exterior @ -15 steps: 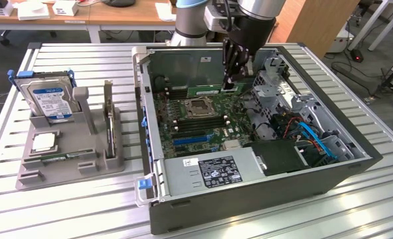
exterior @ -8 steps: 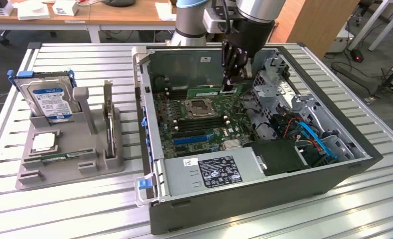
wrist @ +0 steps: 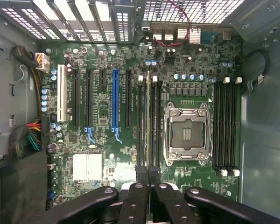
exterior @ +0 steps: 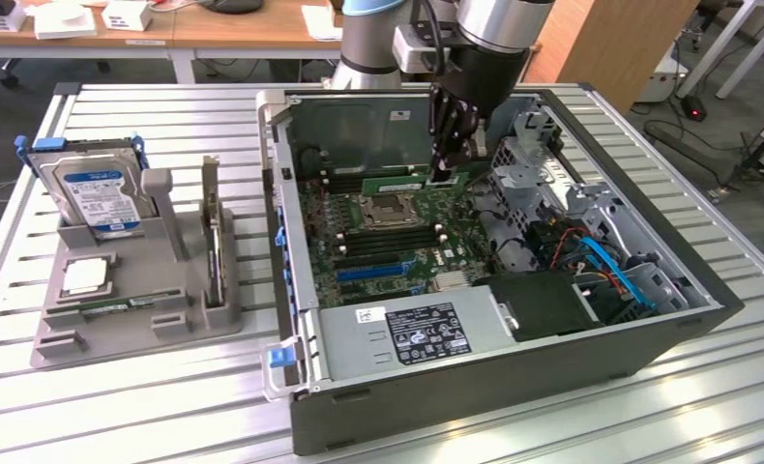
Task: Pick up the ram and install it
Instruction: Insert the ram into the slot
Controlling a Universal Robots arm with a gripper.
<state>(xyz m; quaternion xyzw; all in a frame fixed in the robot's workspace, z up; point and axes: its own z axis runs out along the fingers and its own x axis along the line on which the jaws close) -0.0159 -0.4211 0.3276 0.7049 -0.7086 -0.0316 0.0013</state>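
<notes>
The ram [exterior: 396, 181] is a thin green stick held level inside the open computer case [exterior: 691, 319], above the motherboard [exterior: 396, 251]. My gripper [exterior: 444, 174] reaches down into the case and is shut on one end of the stick. In the wrist view the ram [wrist: 148, 116] is edge-on, a thin strip running away from my gripper [wrist: 148, 173] along the black memory slots [wrist: 155, 140] next to the empty processor socket [wrist: 186, 133]. I cannot tell whether it touches a slot.
A second bank of memory slots [wrist: 226, 123] lies on the other side of the socket. Expansion slots [wrist: 115, 100], the power supply [exterior: 408, 333] and a drive cage with cables [exterior: 589, 261] crowd the case. On the exterior view's left a grey holder [exterior: 124, 319] carries a hard drive [exterior: 99, 193], a processor chip [exterior: 85, 275] and an upright card [exterior: 211, 232].
</notes>
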